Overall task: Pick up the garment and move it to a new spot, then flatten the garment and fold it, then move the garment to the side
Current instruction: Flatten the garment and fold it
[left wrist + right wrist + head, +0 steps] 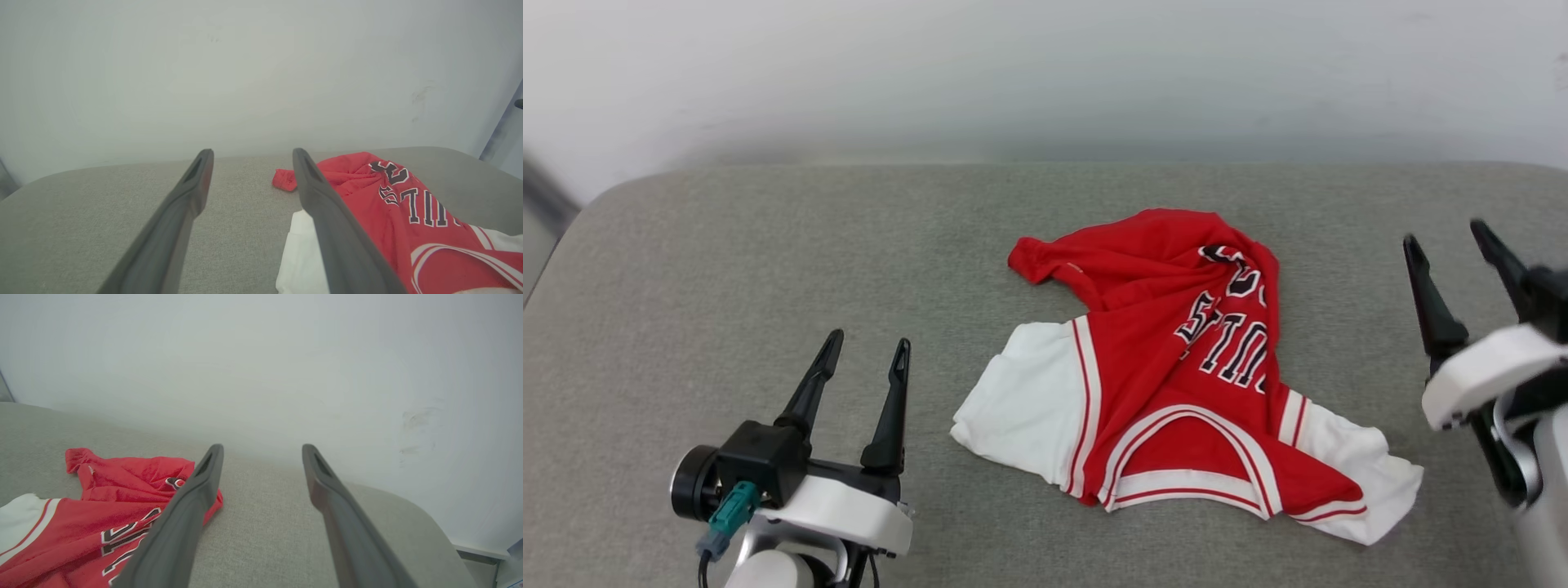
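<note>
Found the garment point(1176, 367) lying loose and rumpled on the grey padded bench point(727, 245), between the two end effectors and gripped by neither. Noted collar and both white sleeves on the near side, with the red body and its lettering bunched up and twisted away toward the far edge. Judged the widest line to run sleeve to sleeve, roughly across from one end effector to the other, and the hem-to-collar line to be shortened by the bunching.

Saw the left end effector point(868, 340) with fingers spread wide and nothing between them. Placed the garment to its right: in the left wrist view the right-hand finger overlapped the white sleeve, while the left-hand finger stood over bare bench. Took that sleeve to be just beside the fingertips and slightly ahead.

Saw the right end effector point(1445, 233) likewise spread and empty, apparently raised off the bench. Placed the garment to its left: in the right wrist view the red cloth passed behind the left-hand finger and stopped there. Put the right sleeve back by its wrist rather than ahead of its tips.

Reckoned the left arm the better placed for a sleeve or shoulder grasp, needing a short sideways reach; reckoned the right would need to draw back and inward first. Expected flattening to call for a hold on each side
</note>
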